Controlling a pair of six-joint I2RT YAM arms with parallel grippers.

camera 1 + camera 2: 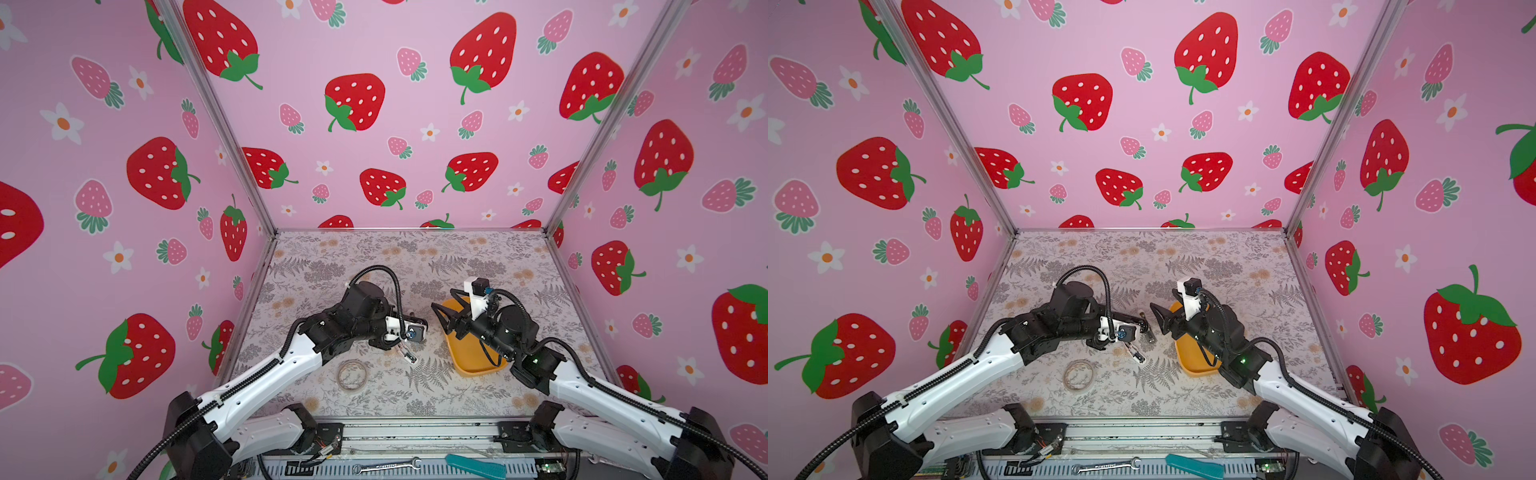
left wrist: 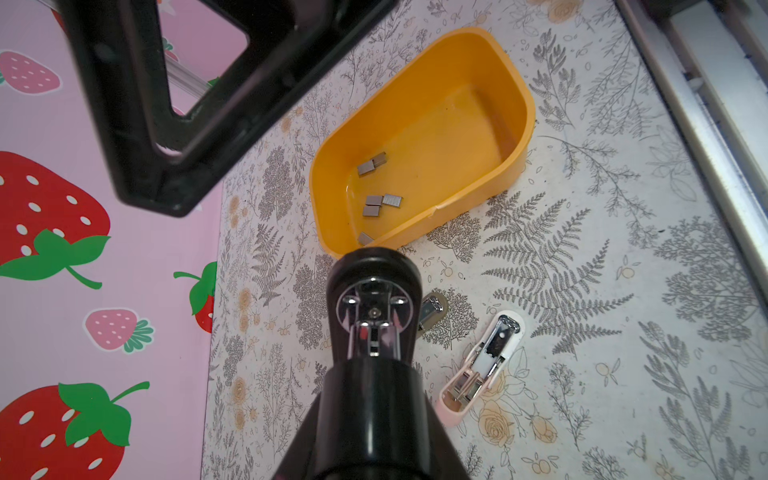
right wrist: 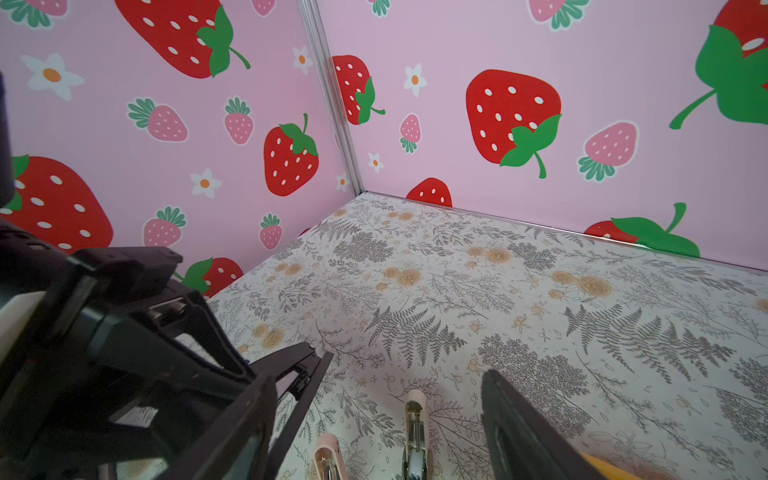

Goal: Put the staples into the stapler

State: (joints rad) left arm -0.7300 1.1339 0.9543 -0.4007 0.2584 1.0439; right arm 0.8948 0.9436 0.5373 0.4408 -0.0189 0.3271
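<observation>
Paper with a fern print covers the table (image 1: 415, 257). Farthest left on it lies one clear round ring (image 1: 352, 375), alone and well apart from the rest. Next comes the left gripper (image 1: 417, 323), its two fingers pressed together on one black stapler (image 2: 372, 270). That stapler is hinged open, so its shiny metal track shows in the left wrist view. Near it on the table lie two smaller staplers. One is a pink stapler (image 2: 482, 365), opened flat with its metal insides up. The other is a shiny stapler (image 2: 432, 309), half hidden behind the black one. Right of these sits one yellow tray (image 2: 517, 137), and the staples (image 2: 371, 211) are all inside it. They are six short grey strips, as far as they can be counted: two touching each other, three close together, and one alone against the wall nearest the black stapler. The right gripper (image 1: 443, 301) hangs over the far end of the tray in both top views, its two fingers wide apart with nothing between them. Along the front rail lie one wrench (image 1: 386, 466) and, to its right, one teal tool (image 1: 476, 465).
</observation>
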